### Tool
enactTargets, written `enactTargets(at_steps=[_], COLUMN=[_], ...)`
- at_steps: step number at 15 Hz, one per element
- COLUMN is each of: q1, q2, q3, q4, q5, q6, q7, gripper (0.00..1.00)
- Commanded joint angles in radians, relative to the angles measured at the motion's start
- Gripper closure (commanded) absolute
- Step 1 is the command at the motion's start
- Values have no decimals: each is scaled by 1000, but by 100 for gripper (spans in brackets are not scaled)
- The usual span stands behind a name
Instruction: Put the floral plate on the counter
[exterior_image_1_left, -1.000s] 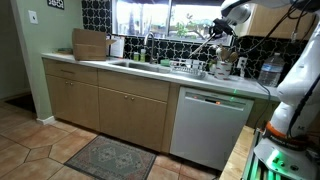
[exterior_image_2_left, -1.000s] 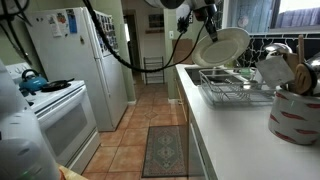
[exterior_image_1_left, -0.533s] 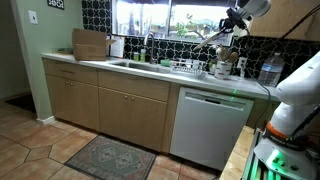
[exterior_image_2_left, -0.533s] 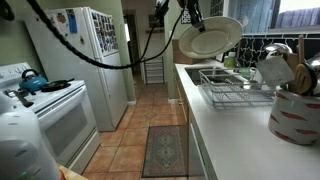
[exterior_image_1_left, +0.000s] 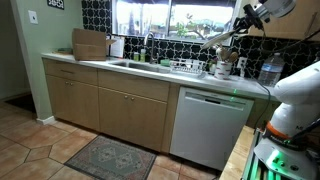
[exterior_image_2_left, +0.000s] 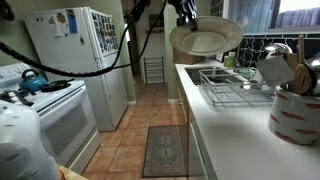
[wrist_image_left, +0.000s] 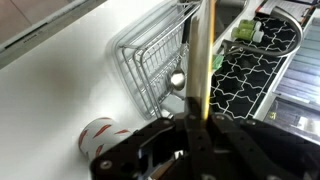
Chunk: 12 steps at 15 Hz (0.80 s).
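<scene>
Moved: floral plate (exterior_image_2_left: 205, 40) up, flatter, shifted toward table (exterior_image_2_left: 222, 135) edge.
Grip: claw (exterior_image_2_left: 187, 14) clamped on floral plate's rim, above dish rack (exterior_image_2_left: 232, 90).

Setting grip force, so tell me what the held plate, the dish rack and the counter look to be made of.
The floral plate looks like glazed ceramic: pale, glossy, smooth rim. The dish rack looks like metal wire: thin shiny rods. The counter is smooth off-white, laminate or stone; cannot tell which.

Bright window (exterior_image_1_left: 165, 20) backlight; interior dim; wrist view blurred.
</scene>
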Motion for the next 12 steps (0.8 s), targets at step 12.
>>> enactTargets(at_steps=[12], q1=[-90], q2=[89], q3=[-90], q4=[-63], q5=[41], q6=[-114], q7=[-11], gripper=[98])
